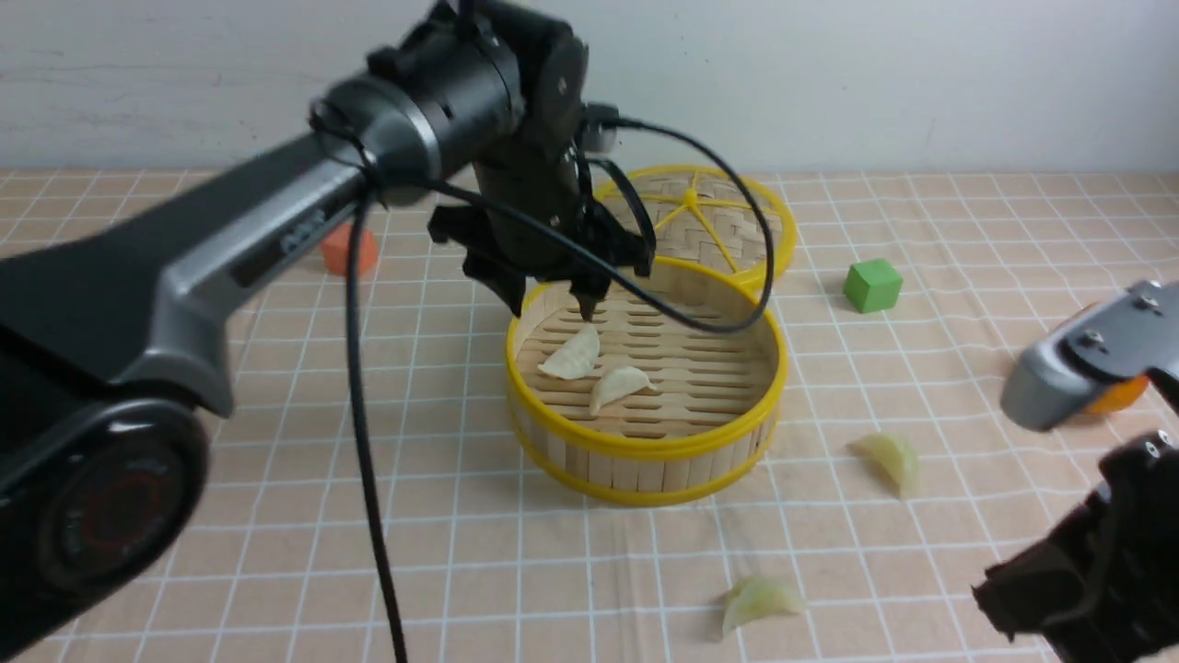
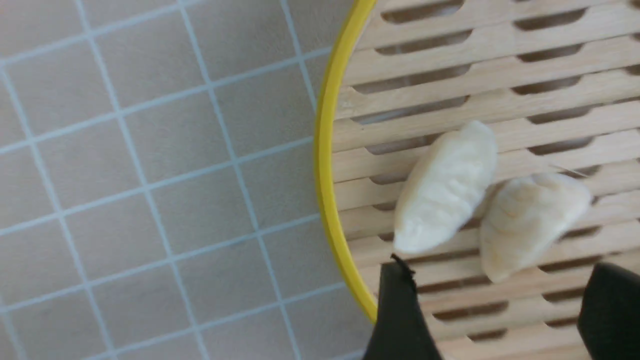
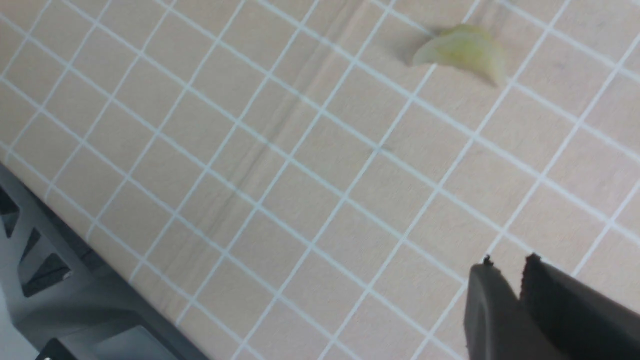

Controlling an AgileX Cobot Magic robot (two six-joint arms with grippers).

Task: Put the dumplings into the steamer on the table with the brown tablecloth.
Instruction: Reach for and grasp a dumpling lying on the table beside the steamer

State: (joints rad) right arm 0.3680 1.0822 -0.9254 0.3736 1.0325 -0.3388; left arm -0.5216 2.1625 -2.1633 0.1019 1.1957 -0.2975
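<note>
Left end effector (image 1: 550, 296) released, empty, over steamer (image 1: 645, 448) holding two white dumplings (image 1: 571, 354); right end effector (image 3: 509, 263) clenched, empty.

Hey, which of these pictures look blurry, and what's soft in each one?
Front view: steamer fairly sharp, right arm near the lens soft. Left wrist view: white dumplings slightly blurred. Right wrist view: green dumpling smeared.
</note>
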